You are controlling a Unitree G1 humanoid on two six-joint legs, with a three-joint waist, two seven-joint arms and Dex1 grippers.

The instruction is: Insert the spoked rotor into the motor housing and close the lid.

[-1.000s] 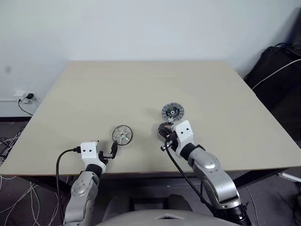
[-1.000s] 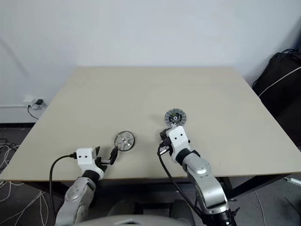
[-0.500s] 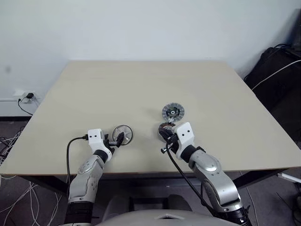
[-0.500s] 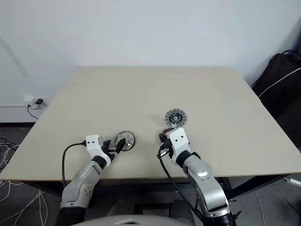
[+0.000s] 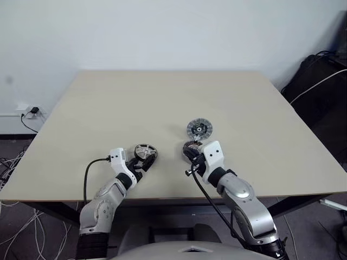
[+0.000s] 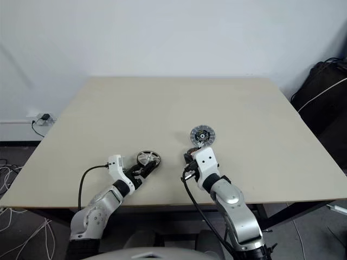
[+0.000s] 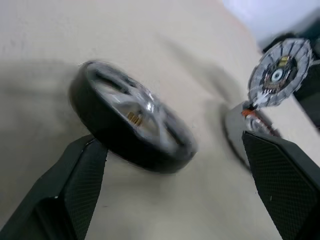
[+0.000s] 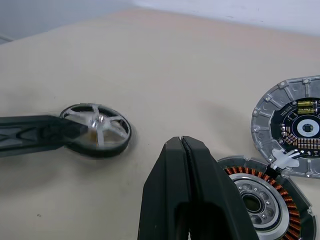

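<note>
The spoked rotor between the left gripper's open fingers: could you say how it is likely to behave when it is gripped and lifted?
The spoked rotor looks like rigid metal, so it should not flex. Its smooth dark rim may slip against the left gripper fingers. Being round, and apparently already tilted off the table, it could roll or flop if nudged.

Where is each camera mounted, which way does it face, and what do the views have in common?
Left and right eye views: on the head, looking down over the table; both arms show, left claw at the spoked rotor.
Left wrist view: looks along its open black fingers at the rotor, tilted up on edge.
Right wrist view: looks past its shut fingers at the motor housing and lid.
Shared: both wrist views show rotor, housing and lid; the right wrist view also catches a left claw finger.
</note>
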